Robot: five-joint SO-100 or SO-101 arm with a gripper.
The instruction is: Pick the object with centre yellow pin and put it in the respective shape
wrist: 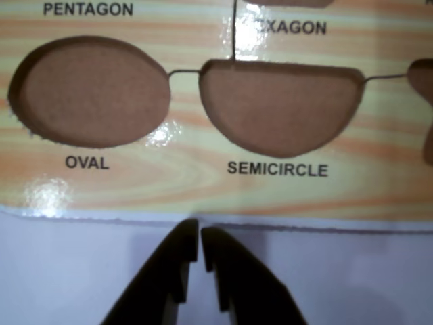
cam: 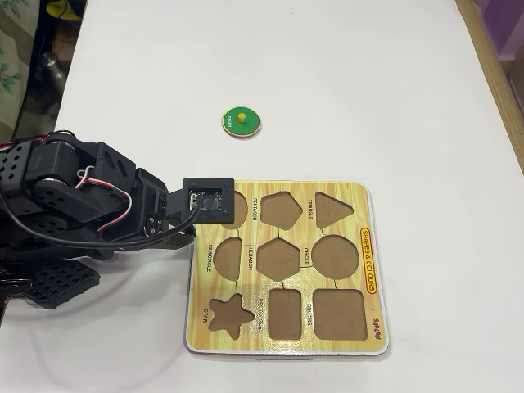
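Observation:
The object with centre yellow pin (cam: 241,120), a green disc, lies on the white table beyond the puzzle board (cam: 278,348), and the wrist view does not show it. The respective shape, the OVAL recess, sits empty in the board's top row on the left. In the wrist view my gripper (wrist: 201,235) is shut with nothing between its dark fingers (wrist: 233,284). It hangs just off the board's edge (wrist: 203,196), facing the gap between the OVAL recess (wrist: 91,91) and the SEMICIRCLE recess (wrist: 281,105). From overhead my wrist camera block (cam: 208,199) hides the fingertips.
All the board's recesses that show are empty: pentagon (cam: 281,208), triangle (cam: 332,209), circle, hexagon (cam: 278,257), star (cam: 228,317) and two four-sided ones (cam: 338,314). My black arm (cam: 74,205) fills the left side. A wooden edge (cam: 495,82) borders the table on the right.

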